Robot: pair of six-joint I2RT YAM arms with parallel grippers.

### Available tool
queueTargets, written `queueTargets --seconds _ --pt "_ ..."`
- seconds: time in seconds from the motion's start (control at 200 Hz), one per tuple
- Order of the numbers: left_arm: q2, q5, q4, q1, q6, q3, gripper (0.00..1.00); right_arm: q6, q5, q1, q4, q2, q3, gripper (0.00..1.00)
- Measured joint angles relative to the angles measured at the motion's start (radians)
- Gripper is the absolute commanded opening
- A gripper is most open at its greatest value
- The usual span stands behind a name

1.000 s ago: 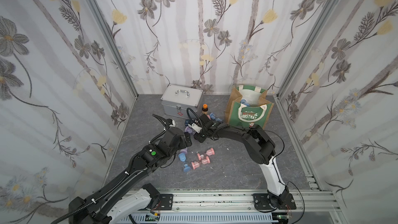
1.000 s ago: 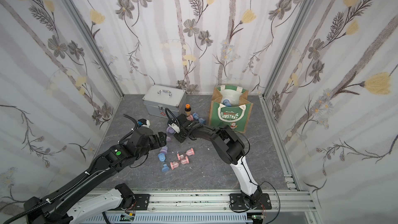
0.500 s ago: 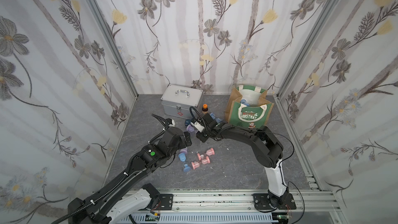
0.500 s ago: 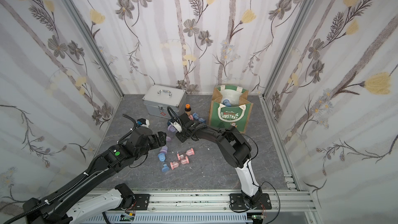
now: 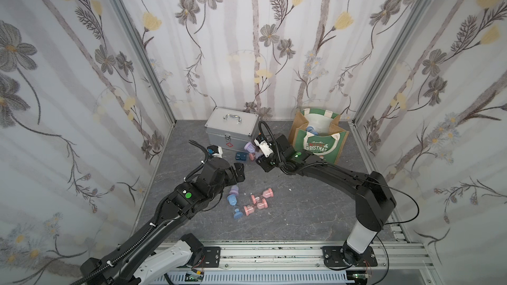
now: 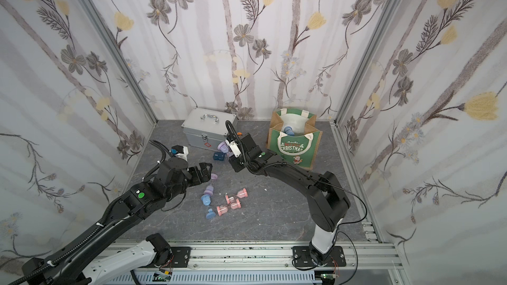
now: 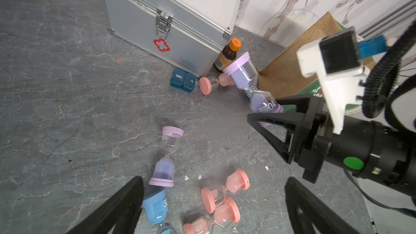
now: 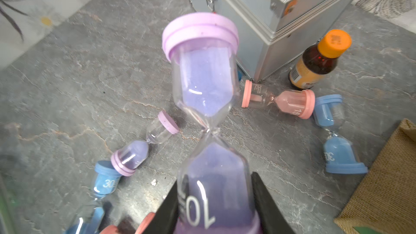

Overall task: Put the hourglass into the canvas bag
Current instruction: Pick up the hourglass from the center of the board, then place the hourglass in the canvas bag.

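Right pincer [image 8: 216, 201] clamped on purple hourglass [image 8: 202, 82] lower bulb, bottom centre of frame; upper bulb juts past tips. Left pincer [image 7: 213, 180] wide open, empty.

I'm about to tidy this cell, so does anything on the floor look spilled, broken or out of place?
Yes. Several hourglasses lie toppled on the grey floor: pink hourglasses in a cluster, a lilac hourglass and a blue hourglass beside them. Small white specks lie nearby, possibly chips. No spilled sand shows.
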Motion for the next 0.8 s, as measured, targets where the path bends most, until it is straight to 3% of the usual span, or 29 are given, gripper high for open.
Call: queueTargets --seconds 0.495,0.799 --pt "0.165 0.101 0.076 -0.008 0.026 0.078 1.00 0.157 0.062 -0.240 -0.175 -0.290 0.045 0.22" --pt "0.271 0.118 0.170 -0.075 0.032 0.108 1.00 0.190 0.142 -0.431 -0.241 -0.314 0.086 0.22"
